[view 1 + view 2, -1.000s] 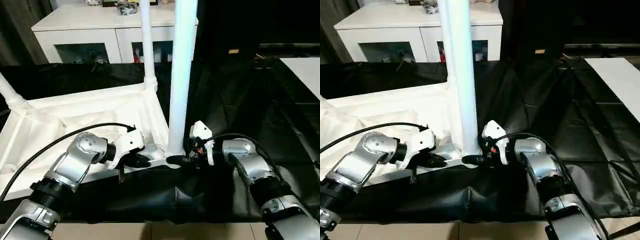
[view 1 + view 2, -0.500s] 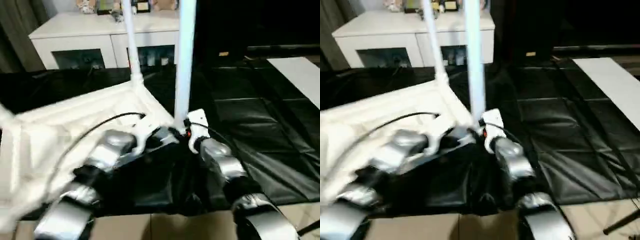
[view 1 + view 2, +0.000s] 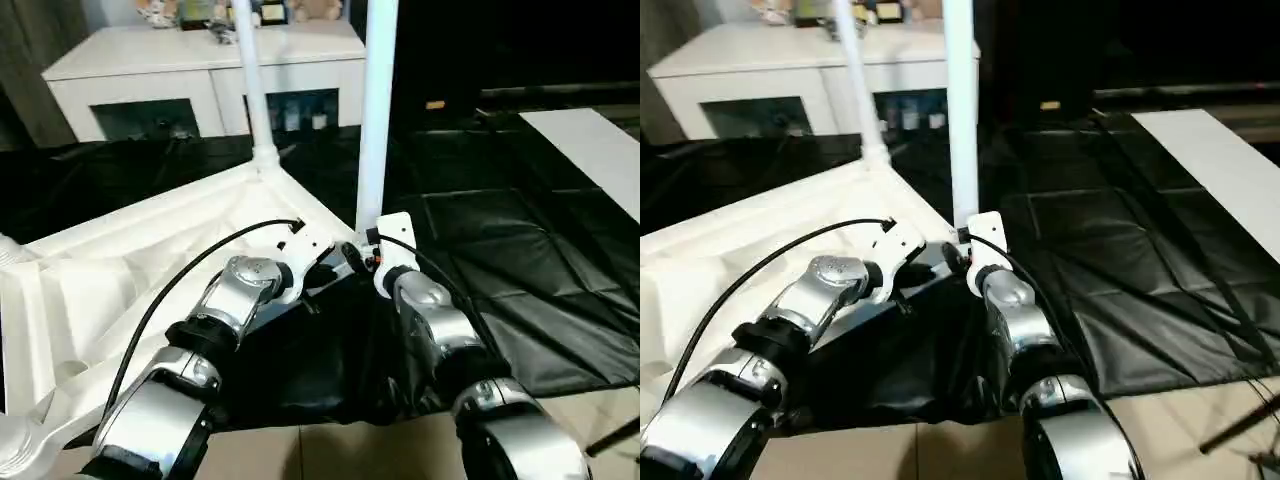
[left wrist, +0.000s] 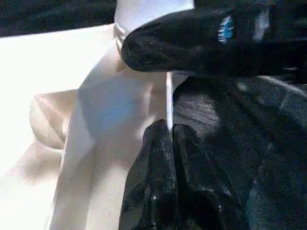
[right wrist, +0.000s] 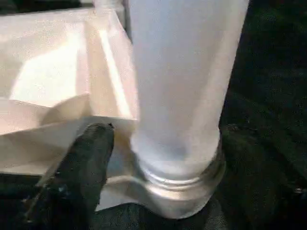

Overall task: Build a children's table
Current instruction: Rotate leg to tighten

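On the black sheet (image 3: 520,290) covering the work table, the children's table lies upside down, its white plastic top (image 3: 110,270) showing a ribbed, braced underside with raised rims. Two long white tube legs stand upright in round sockets: the near leg (image 3: 376,110) rises at the corner closest to the grippers, and the far leg (image 3: 250,80) rises at the corner toward the white cabinet (image 3: 200,70) with glass doors. A further socket (image 3: 12,250) shows at the edge of the head view, on the robot's left. In the right wrist view the near leg's base sits in a threaded collar (image 5: 184,179) at the corner of the top. The left gripper (image 4: 169,132) has its two black fingers pressed together on the thin white edge of the top, just beside that corner. The right gripper (image 3: 358,255) is at the foot of the near leg; one black finger (image 5: 84,160) lies just beside the collar, and how wide its jaws stand cannot be told.
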